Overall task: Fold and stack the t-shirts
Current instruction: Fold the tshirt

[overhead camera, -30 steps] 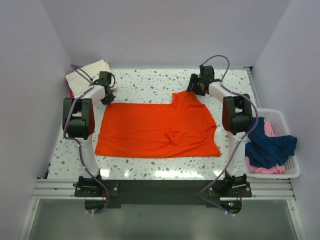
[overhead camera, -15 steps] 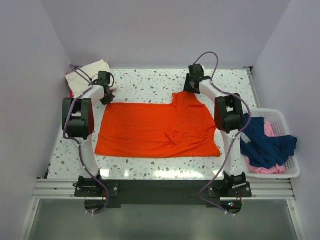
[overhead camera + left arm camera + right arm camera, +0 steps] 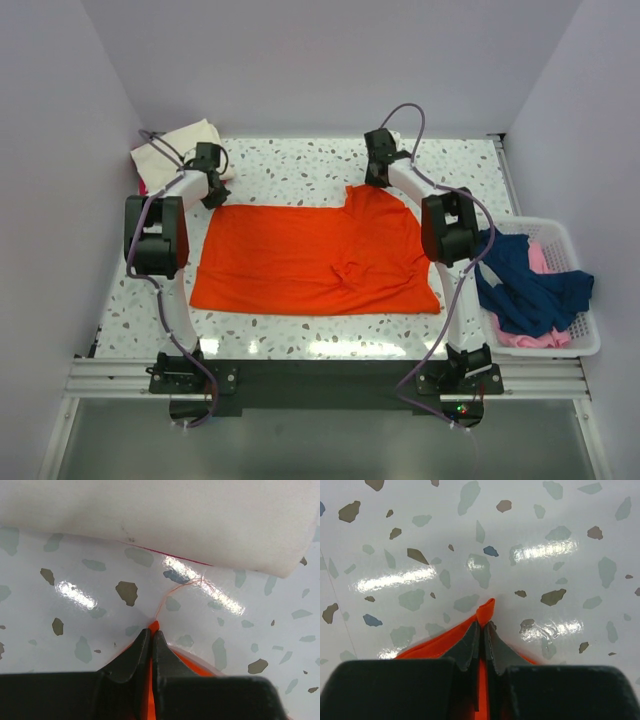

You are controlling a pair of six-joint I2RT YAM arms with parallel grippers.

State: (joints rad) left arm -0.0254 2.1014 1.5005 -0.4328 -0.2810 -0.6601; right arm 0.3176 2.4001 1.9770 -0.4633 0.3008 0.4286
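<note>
Here left gripper (image 3: 151,631) clamped on orange t-shirt (image 3: 300,255) near tabletop (image 3: 290,165) far-left corner, right gripper (image 3: 481,626) clamped on it near far edge middle

The t-shirt (image 3: 300,262) is orange-red, the table (image 3: 290,172) white with grey-brown speckles.

You're looking at a speckled terrazzo table (image 3: 300,170) boxed in by plain lavender walls (image 3: 330,60) — light is glaring off its glossy top in bright streaks.
</note>
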